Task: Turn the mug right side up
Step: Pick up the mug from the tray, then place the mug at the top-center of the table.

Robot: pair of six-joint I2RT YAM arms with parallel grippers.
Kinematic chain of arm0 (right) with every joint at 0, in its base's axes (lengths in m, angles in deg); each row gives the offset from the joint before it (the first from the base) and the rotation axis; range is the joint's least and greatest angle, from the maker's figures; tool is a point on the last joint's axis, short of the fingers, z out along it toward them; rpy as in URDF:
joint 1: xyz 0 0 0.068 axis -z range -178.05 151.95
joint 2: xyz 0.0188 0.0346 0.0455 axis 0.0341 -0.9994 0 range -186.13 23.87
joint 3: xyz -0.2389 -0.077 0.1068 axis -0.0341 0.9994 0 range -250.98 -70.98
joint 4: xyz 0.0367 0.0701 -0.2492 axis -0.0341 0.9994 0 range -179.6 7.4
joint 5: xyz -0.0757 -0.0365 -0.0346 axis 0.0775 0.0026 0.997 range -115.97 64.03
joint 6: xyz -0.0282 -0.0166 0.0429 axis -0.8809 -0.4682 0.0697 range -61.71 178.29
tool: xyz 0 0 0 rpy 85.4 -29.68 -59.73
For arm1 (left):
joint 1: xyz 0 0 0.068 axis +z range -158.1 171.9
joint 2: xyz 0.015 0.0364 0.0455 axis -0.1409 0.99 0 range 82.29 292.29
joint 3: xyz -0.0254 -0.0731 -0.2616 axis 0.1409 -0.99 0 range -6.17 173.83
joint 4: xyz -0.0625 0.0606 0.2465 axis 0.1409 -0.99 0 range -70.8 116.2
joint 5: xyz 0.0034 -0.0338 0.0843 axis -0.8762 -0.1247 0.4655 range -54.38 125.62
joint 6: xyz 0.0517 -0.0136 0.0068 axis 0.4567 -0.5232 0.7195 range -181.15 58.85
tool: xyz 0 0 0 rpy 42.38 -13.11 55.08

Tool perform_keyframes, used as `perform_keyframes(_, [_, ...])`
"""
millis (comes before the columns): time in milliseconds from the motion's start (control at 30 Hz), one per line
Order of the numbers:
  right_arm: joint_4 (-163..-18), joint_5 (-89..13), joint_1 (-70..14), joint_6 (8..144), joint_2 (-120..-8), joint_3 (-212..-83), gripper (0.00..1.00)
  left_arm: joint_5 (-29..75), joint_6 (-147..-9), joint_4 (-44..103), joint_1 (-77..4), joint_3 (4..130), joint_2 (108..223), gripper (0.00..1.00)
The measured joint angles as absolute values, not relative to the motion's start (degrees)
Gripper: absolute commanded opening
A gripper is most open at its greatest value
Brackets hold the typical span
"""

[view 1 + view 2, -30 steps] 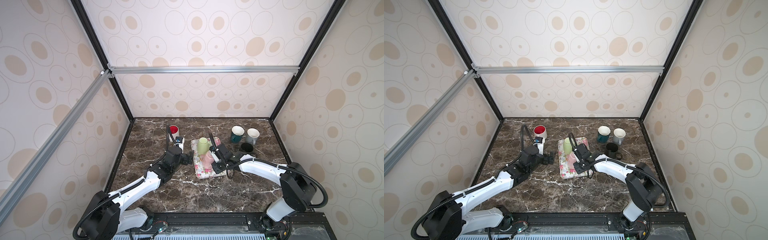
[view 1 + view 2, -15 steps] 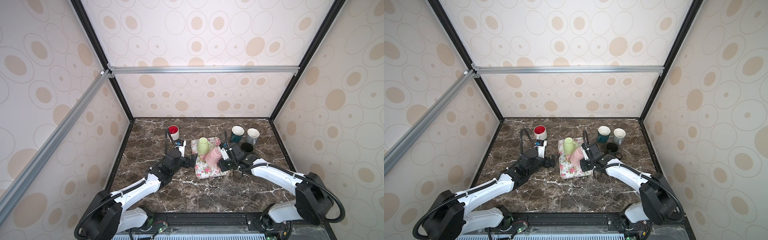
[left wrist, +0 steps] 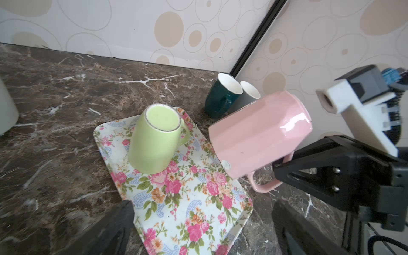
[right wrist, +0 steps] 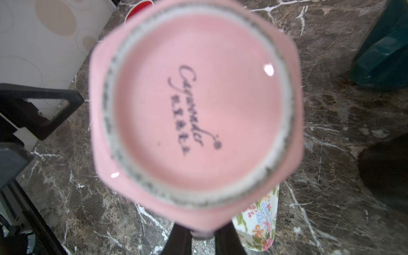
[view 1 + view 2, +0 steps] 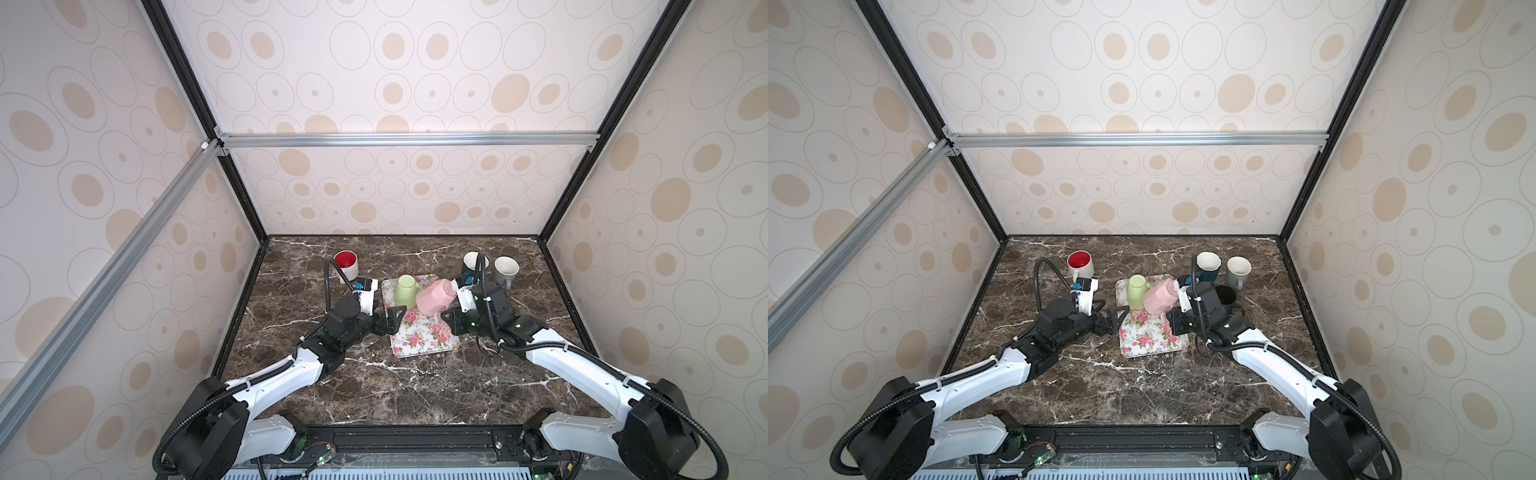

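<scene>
Pink mug (image 5: 434,300) is hanging tilted over the floral tray (image 5: 419,347), right claw (image 5: 447,318) gripping its handle, left claw (image 5: 394,320) gaping wide.

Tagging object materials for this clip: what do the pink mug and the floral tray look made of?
The pink mug: likely glazed ceramic; glossy highlights, unglazed foot ring around a stamped base. The floral tray: probably melamine or plastic; smooth printed surface, thin upturned rim.
</scene>
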State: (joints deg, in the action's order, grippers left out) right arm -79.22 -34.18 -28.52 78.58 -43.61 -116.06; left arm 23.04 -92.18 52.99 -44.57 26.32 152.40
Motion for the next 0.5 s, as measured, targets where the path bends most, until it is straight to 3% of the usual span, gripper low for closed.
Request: perform_keyframes(500, [-79.7, -35.9, -27.9, 79.4, -41.4, -117.6, 0.0, 20.5, -93.6, 53.5, -45.5, 28.9, 153.3, 0.98])
